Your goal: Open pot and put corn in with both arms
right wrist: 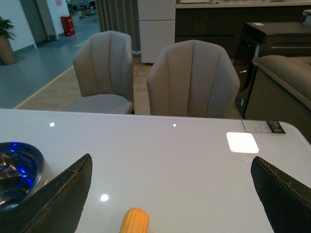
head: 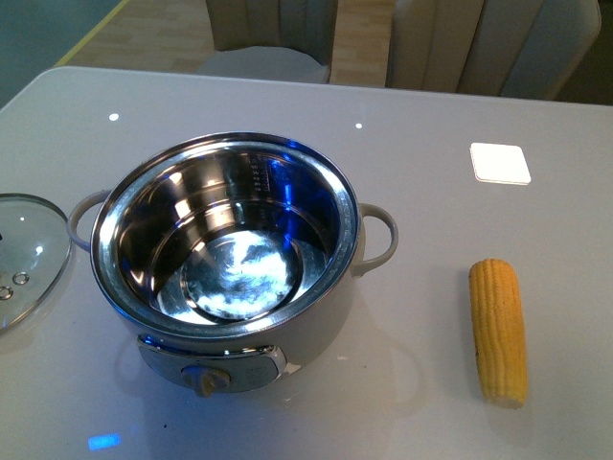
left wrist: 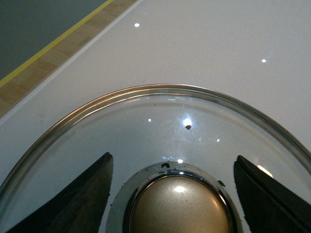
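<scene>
**Pot uncovered, corn on the table**

The lid (head: 23, 257) is cut off at the front view's edge. Each pincer shows only as two dark fingertips. There is one pot (head: 226, 264), one corn (head: 499, 332) lying at its 3 o'clock and one lid at its 9 o'clock. The left pincer (left wrist: 172, 158) gapes wide astride the lid's knob (left wrist: 179, 208), gripping nothing. The right pincer (right wrist: 171, 160) gapes empty, high above the table.

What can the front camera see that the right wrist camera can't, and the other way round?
Front only: the glass lid lying left of the pot, and the pot's knob. Right wrist only: the right tool, open, and a potted plant. Both: the corn, the pot's steel inside, the white square on the table.
</scene>
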{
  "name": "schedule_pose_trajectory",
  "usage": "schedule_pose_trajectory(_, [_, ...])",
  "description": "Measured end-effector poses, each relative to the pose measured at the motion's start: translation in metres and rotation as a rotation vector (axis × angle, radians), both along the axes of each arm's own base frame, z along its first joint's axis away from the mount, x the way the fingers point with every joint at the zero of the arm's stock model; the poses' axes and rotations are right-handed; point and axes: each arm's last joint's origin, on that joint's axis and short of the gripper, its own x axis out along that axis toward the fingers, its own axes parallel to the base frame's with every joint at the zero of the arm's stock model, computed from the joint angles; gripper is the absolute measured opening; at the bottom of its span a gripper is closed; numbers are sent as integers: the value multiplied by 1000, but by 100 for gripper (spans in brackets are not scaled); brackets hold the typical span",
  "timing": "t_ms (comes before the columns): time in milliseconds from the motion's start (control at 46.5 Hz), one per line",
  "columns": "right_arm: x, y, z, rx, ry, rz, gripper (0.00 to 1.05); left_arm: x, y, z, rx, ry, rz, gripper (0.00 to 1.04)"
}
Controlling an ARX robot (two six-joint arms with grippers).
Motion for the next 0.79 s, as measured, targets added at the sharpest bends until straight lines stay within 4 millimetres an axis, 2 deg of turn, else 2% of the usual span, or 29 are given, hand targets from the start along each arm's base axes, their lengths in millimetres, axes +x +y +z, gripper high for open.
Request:
schedule_pose_trajectory(129, [0,0,0,0,0,0,96,3,-2,21,5,-24,-9,100])
schedule_pose_trajectory(172, [0,0,0,0,0,0,96,4,-2,31,10,-36,-11,98])
schedule_pose_trajectory(236, [0,0,0,0,0,0,96,4,-5,56,10,-66,-13,98])
schedule_pose_trajectory(365, [0,0,0,0,0,0,96,-6,-13,93,-18,-95,-44,98])
schedule_pose_trajectory(494, [0,0,0,0,0,0,96,-26,-26,128,-74,-114,-99,98])
schedule_pose_trajectory(687, [0,0,0,0,0,0,96,-67,-44,183,-136,-162,-170,98])
schedule_pose_trajectory(795, [0,0,0,0,0,0,96,-89,-53,205,-157,-181,-190,98])
